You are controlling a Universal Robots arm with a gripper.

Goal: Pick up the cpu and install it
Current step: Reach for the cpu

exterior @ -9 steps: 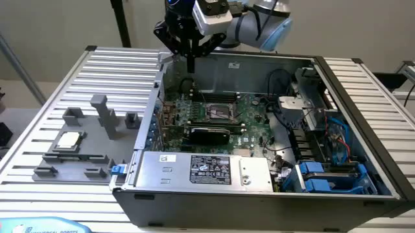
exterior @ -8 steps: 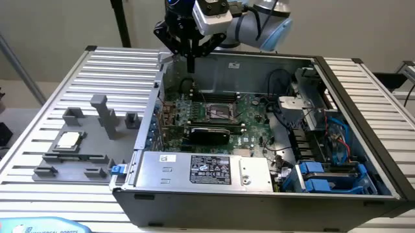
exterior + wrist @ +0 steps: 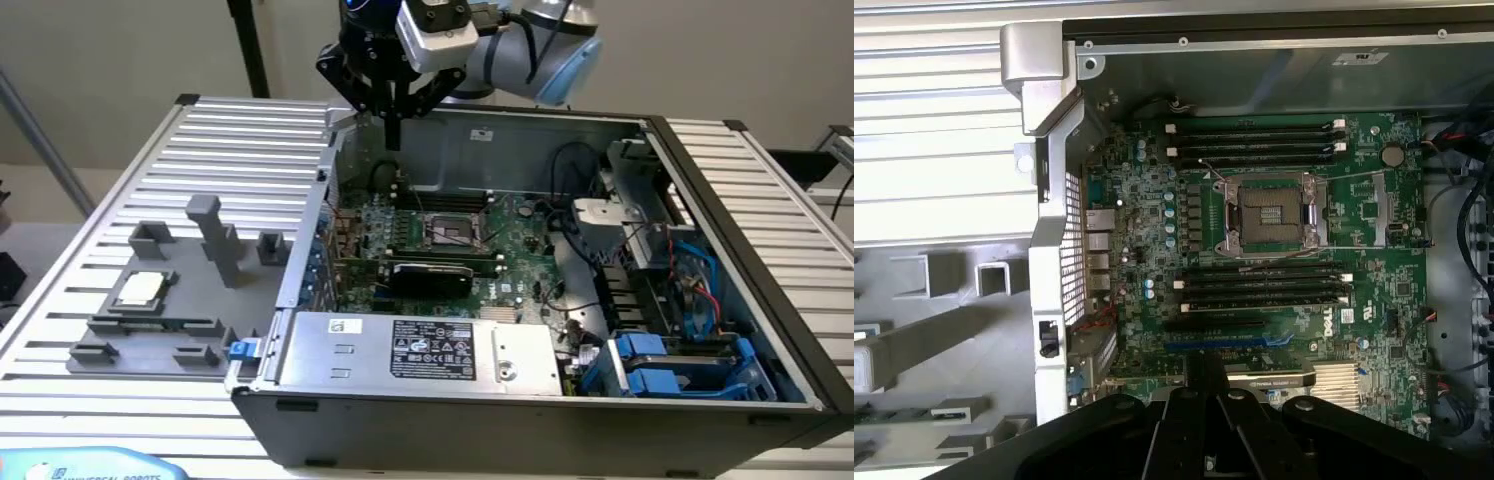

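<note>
A: So, which step is this? Pick not started?
B: Looks that way. The gripper (image 3: 395, 138) hangs pressed together and empty over the open case. The cpu (image 3: 140, 289) lies well apart on the grey fixture (image 3: 200, 305), exterior view's left. I'd guess grabbing it needs spread jaws. One cpu, one socket (image 3: 447, 232).

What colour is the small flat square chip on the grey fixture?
The square cpu is pale silver with a tan rim; best in the exterior view.
</note>
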